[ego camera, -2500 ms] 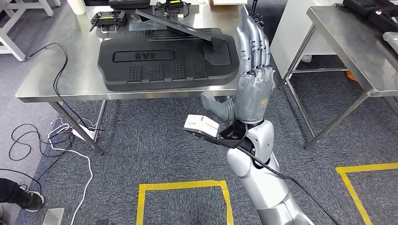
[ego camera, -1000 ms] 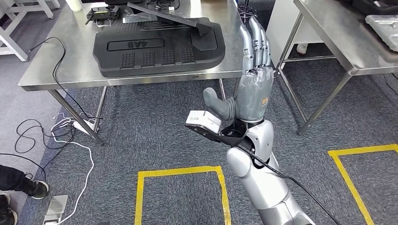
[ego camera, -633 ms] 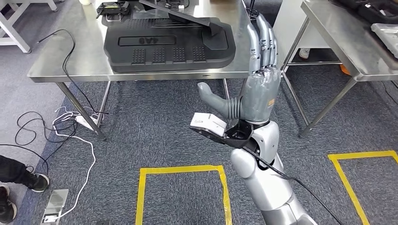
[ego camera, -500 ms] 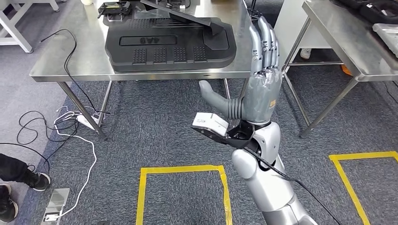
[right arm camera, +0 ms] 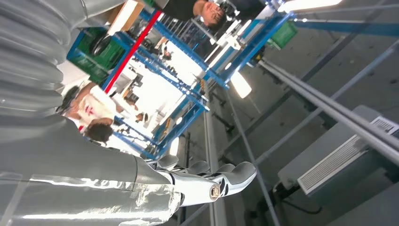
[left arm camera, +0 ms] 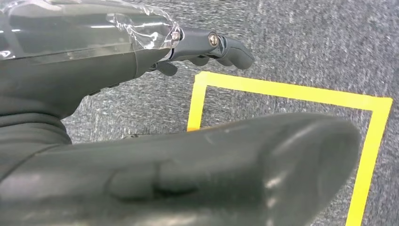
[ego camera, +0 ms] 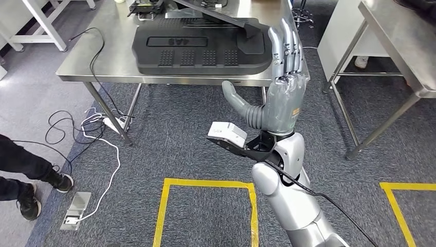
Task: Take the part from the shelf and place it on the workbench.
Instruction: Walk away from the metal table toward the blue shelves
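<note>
In the head view my right hand (ego camera: 280, 98) is raised in front of me, fingers straight up and thumb spread, holding nothing. Behind it stands the steel workbench (ego camera: 103, 67) with a large black moulded panel (ego camera: 200, 49) lying on it and a flat black strip (ego camera: 221, 15) leaning across the panel's far side. The right wrist view looks up past my right hand (right arm camera: 94, 188) at blue shelving (right arm camera: 188, 66) and the ceiling. My left hand (left arm camera: 141, 141) hangs over the grey carpet with its fingers (left arm camera: 211, 44) loosely extended and nothing in them.
A second steel table (ego camera: 396, 46) stands at the right. Yellow tape squares (ego camera: 205, 183) mark the carpet before me. Cables (ego camera: 97, 134) and a floor socket plate (ego camera: 77, 208) lie left of the workbench. A person's legs (ego camera: 25, 164) stand at the left edge.
The whole picture has shifted: the camera has turned, so the workbench now sits a little further right and more of a person's legs shows at the left. My right hand keeps its raised pose.
</note>
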Motion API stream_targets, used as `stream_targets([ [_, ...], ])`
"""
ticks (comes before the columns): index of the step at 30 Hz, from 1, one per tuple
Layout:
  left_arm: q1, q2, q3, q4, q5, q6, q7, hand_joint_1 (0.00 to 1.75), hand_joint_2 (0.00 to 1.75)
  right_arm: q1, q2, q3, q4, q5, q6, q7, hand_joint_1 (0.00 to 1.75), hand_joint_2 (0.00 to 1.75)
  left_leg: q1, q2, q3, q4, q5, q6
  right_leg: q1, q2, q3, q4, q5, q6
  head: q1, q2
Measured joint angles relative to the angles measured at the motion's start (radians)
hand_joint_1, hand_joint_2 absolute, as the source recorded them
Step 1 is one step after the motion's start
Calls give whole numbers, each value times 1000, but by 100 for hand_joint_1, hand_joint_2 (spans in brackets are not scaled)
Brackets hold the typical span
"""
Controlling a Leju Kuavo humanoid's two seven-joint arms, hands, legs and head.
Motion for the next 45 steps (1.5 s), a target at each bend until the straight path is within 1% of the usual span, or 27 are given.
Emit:
stream_targets([
  [2, -2, 0, 0, 0, 0, 0, 0, 0, 0, 0, -1, 0, 0, 2, 0, 1, 0, 175, -5, 38, 66, -138, 52, 9, 4, -15, 1, 4, -5, 6, -2, 0],
  [4, -3, 0, 0, 0, 0, 0, 0, 0, 0, 0, -2, 0, 0, 3, 0, 3, 0, 175, -12, 58, 86, -197, 65, 18, 9, -29, 1, 6, -8, 14, -2, 0],
  [6, -2, 0, 0, 0, 0, 0, 0, 0, 0, 0, -3, 0, 0, 5, 0, 7, 0, 175, -13, 40, 83, -201, 70, 27, 11, -43, 2, 5, -10, 24, 0, 0],
  [8, -3, 0, 0, 0, 0, 0, 0, 0, 0, -1, -4, 0, -1, 6, 0, 11, 0, 175, -8, 24, 82, -208, 77, 39, 6, -21, -6, 31, -35, 35, 2, 0],
  [11, -5, 0, 0, 0, 0, -1, 0, 0, 0, 1, -7, 0, -3, 7, 0, 16, 0, 175, -5, -1, 80, -211, 83, 49, 2, 38, -83, 203, -127, 44, 11, 0],
  [12, -4, 0, 0, 0, 0, -1, 0, 0, 0, 4, -8, 0, -3, 7, 0, 17, 0, 175, -6, -10, 79, -211, 83, 50, 2, 44, -111, 261, -146, 45, 13, 0],
  [13, -4, 0, 0, 0, 0, -2, 0, 0, 0, 6, -10, 0, -3, 7, 0, 18, 0, 175, -6, -21, 78, -210, 84, 50, 2, 47, -126, 291, -147, 46, 14, 0],
  [14, -3, 0, 0, 0, 0, -2, 0, 0, 0, 7, -11, 0, -3, 7, 0, 20, 0, 175, -6, -32, 78, -209, 84, 50, 1, 49, -123, 280, -127, 45, 15, 0],
  [15, -3, 0, 0, 0, 0, -2, 1, 0, 0, 7, -12, 0, -3, 8, 0, 21, 0, 175, -5, -44, 79, -207, 83, 49, 0, 54, -101, 230, -91, 43, 15, 0],
  [17, -4, 0, 0, 0, -1, -2, 1, 0, 0, 7, -12, 0, -3, 9, 0, 22, 0, 175, -5, -66, 77, -201, 82, 45, -4, 90, -41, 92, -24, 38, 17, 0],
  [19, -6, 0, 0, 0, -1, -2, 1, 0, 0, 7, -13, 0, -4, 11, 0, 24, 0, 175, -4, -85, 67, -196, 84, 34, -6, 120, -14, 21, -5, 34, 18, 0],
  [21, -4, 0, 0, 0, -2, -2, 2, 0, 0, 8, -15, 0, -5, 13, 0, 25, 0, 175, -2, -103, 59, -199, 90, 20, -4, 110, -13, 14, -6, 25, 17, 0],
  [23, -3, 0, 0, 0, -2, -2, 2, 0, 0, 7, -15, 0, -7, 14, 0, 26, 0, 175, -3, -83, 52, -182, 76, 7, -7, 88, -10, 6, 0, 12, 13, 0],
  [24, -3, 1, 0, 0, -1, -2, 2, 0, 0, 7, -16, 0, -8, 15, 0, 26, 0, 175, -4, -62, 38, -147, 54, 1, -8, 76, -8, 2, 2, 6, 9, 0],
  [26, -6, 0, 0, 0, -1, -2, 3, 0, 0, 9, -17, 0, -11, 15, 0, 26, 0, 175, -3, -22, -15, -25, -9, -8, -6, 52, -7, 1, 1, -2, 0, 0],
  [28, -4, 0, 0, 0, 0, -2, 3, 0, 0, 12, -18, 0, -11, 15, 0, 27, 0, 175, 0, -11, -58, 72, -40, -13, -3, 28, -7, 2, -1, -4, -1, 0],
  [29, -2, 0, 0, 0, 1, -2, 3, 0, 0, 13, -18, 0, -11, 14, 0, 27, 0, 175, 1, -8, -55, 71, -31, -14, -3, 18, -7, 2, -2, -4, -1, 0],
  [30, -1, 0, 0, 0, 2, -1, 3, 0, 0, 13, -18, 0, -11, 14, 0, 27, 0, 175, 2, -4, -33, 31, -5, -13, -3, 9, -5, 2, -3, -3, -2, 0],
  [32, -1, 0, 0, 0, 3, -1, 2, 0, 0, 13, -19, 0, -11, 14, 0, 27, 0, 175, -1, 20, 37, -106, 54, -6, 0, -5, -2, 5, -8, 4, -3, 0],
  [34, -1, 0, 0, 0, 4, 0, 2, 0, 0, 13, -19, 0, -11, 14, 0, 27, 0, 175, -6, 39, 74, -188, 78, 4, 5, -16, 0, 7, -13, 13, -2, 0],
  [36, 1, 0, 0, 0, 6, 1, 2, 0, 0, 12, -19, 0, -11, 14, 0, 27, 0, 175, -9, 33, 73, -197, 76, 14, 8, -26, 2, 6, -14, 22, 0, 0],
  [38, 3, 0, 0, 0, 8, 1, 2, 0, 0, 11, -19, 0, -11, 14, 0, 27, 0, 175, -6, 24, 74, -203, 80, 27, 4, -15, 0, 19, -30, 32, 2, 0],
  [39, 2, 0, 0, 0, 8, 1, 2, 0, 0, 11, -19, 0, -11, 14, 0, 27, 0, 175, -4, 19, 75, -207, 83, 33, 2, 1, -12, 49, -52, 37, 3, 0],
  [41, 0, 0, 0, 0, 8, 1, 2, 0, 0, 13, -20, 0, -11, 15, 0, 27, 0, 175, -3, 10, 76, -210, 85, 42, 0, 36, -65, 164, -114, 41, 8, 0],
  [43, 1, -1, 0, 0, 8, 1, 2, 0, 0, 17, -21, 0, -11, 15, 0, 28, 0, 175, -4, -3, 76, -209, 85, 44, 0, 46, -119, 275, -148, 44, 11, 0],
  [44, 2, -1, 0, 0, 8, 1, 2, 0, 0, 18, -21, 0, -11, 16, 0, 29, 0, 175, -5, -10, 76, -208, 84, 44, -1, 47, -127, 284, -137, 44, 12, 0],
  [45, 2, -2, 0, 0, 7, 1, 2, 0, 0, 19, -21, 0, -11, 16, 0, 29, 0, 175, -4, -18, 77, -206, 84, 43, -2, 48, -117, 256, -108, 44, 12, 0],
])
